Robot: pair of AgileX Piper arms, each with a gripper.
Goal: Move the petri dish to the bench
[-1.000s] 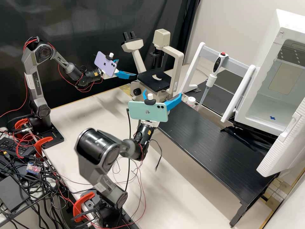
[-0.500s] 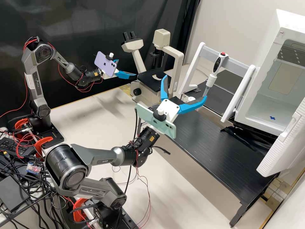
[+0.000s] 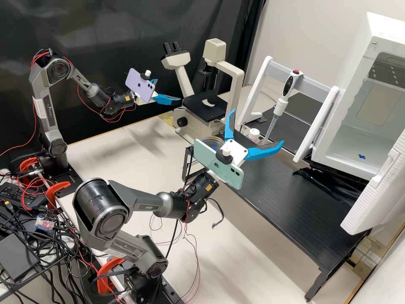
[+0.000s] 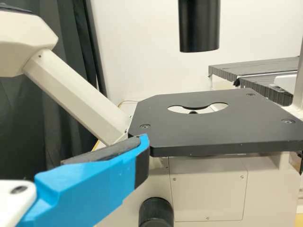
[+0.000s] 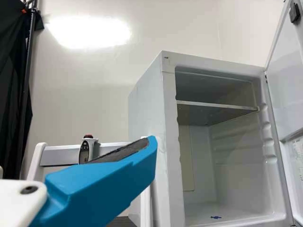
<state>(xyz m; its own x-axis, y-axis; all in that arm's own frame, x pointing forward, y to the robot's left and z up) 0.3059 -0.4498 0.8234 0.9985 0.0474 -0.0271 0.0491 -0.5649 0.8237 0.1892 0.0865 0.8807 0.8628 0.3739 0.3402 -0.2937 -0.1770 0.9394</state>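
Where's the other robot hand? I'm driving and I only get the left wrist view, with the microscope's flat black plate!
Observer: In the high view, the right hand is above the black bench, spread wide open.

Operator: Ooh! Is there a round dish anywhere?

Observer: Yes, the high view shows a round clear dish near the microscope, partly hidden behind the green phone.

Operator: And is there anything big past the bench?

Observer: A big white cabinet with its door open.
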